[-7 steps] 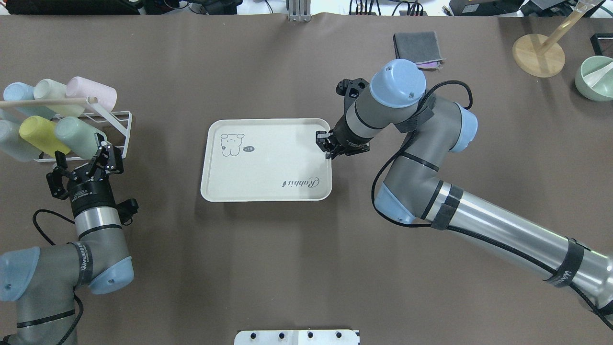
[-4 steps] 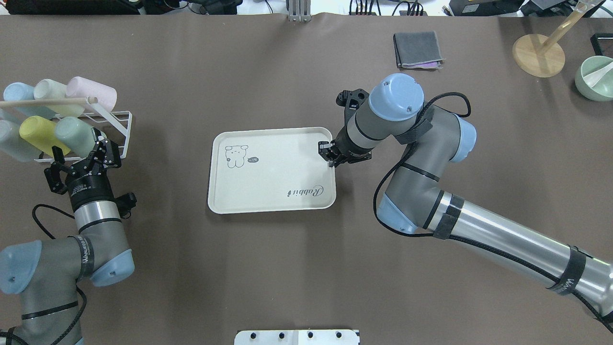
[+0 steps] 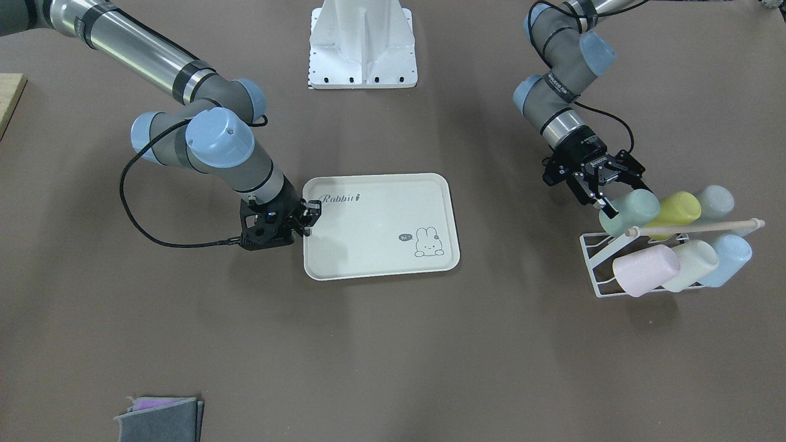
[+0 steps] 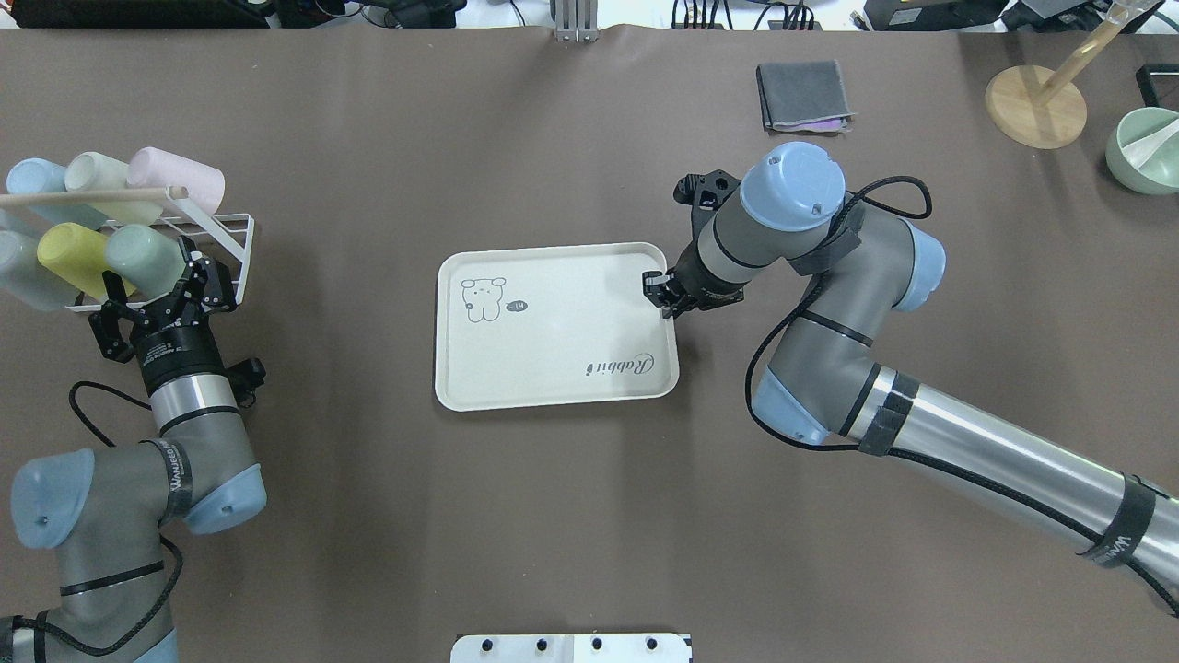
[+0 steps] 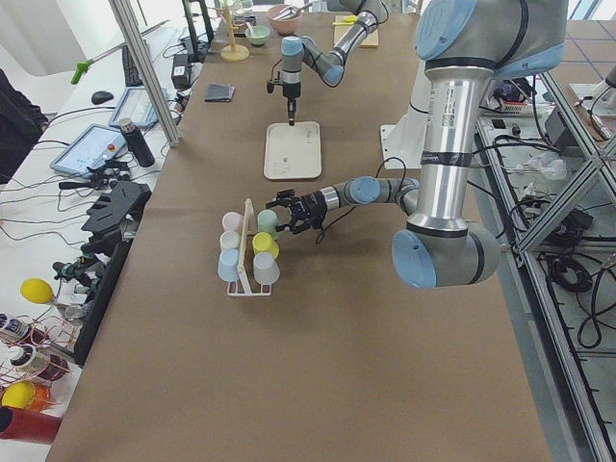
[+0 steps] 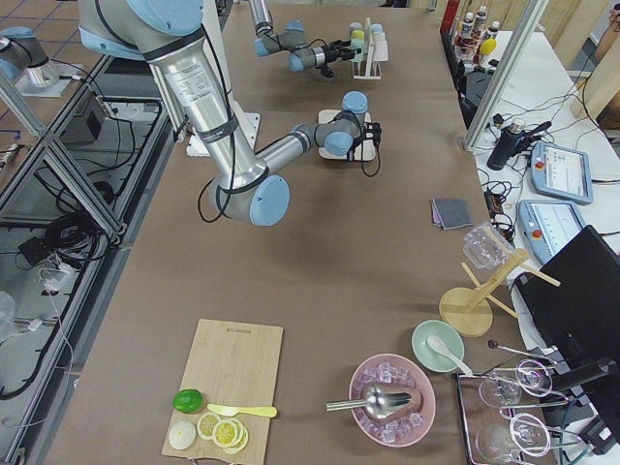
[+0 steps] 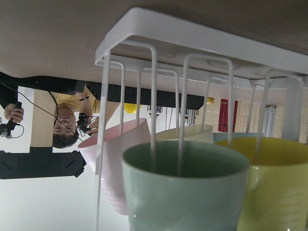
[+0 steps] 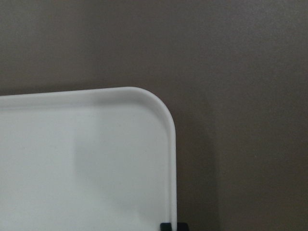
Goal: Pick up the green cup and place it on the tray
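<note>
Jaws: left gripper [image 4: 164, 293] spread at the green cup [image 4: 143, 261]; right gripper [image 4: 664, 296] pinching the tray [image 4: 553, 359] rim.
Cup hangs upside down on the white wire rack [image 4: 235, 241], just ahead of the left jaws; contact cannot be told. Beside it, a yellow cup [image 4: 74, 253]. Tray flat on the table [image 4: 553, 516], one short edge in the right jaws, well apart from the left jaws.

Right tool [image 4: 665, 295] grips the tray [image 4: 553, 322] at its rim; left tool [image 4: 157, 287] spread beside the green cup [image 4: 143, 258].
</note>
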`<state>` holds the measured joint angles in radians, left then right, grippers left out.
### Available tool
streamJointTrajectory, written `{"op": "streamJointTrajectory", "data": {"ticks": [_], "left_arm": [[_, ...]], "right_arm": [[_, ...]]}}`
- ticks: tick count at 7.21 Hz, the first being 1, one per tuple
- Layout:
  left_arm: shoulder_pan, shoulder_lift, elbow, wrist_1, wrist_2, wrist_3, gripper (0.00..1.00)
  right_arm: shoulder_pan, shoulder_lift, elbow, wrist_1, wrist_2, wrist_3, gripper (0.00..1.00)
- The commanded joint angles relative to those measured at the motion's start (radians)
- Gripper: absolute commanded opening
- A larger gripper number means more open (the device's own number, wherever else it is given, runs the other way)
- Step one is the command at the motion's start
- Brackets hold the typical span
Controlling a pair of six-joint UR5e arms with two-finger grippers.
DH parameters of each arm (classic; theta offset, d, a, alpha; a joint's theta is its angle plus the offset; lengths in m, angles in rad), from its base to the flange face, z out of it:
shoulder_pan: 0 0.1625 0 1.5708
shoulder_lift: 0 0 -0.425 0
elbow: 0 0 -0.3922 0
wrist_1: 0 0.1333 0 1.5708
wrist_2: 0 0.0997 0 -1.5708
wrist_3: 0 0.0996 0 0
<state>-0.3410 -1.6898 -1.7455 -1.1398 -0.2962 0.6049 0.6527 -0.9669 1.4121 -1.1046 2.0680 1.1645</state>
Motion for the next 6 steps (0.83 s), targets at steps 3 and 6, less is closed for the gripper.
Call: {"op": "streamJointTrajectory", "data": {"ticks": [3, 6], "left_arm": [[-0.015, -0.01, 0.047, -0.001, -0.001, -0.002, 0.97], [-0.023, -0.016, 0.06, -0.001, -0.004, -0.002, 0.97]], "right_arm": [[0.019, -0.027, 0.001, 0.005, 0.007, 0.013, 0.28], [0.082, -0.041, 0.004, -0.003, 0.059, 0.014, 1.0]]}}
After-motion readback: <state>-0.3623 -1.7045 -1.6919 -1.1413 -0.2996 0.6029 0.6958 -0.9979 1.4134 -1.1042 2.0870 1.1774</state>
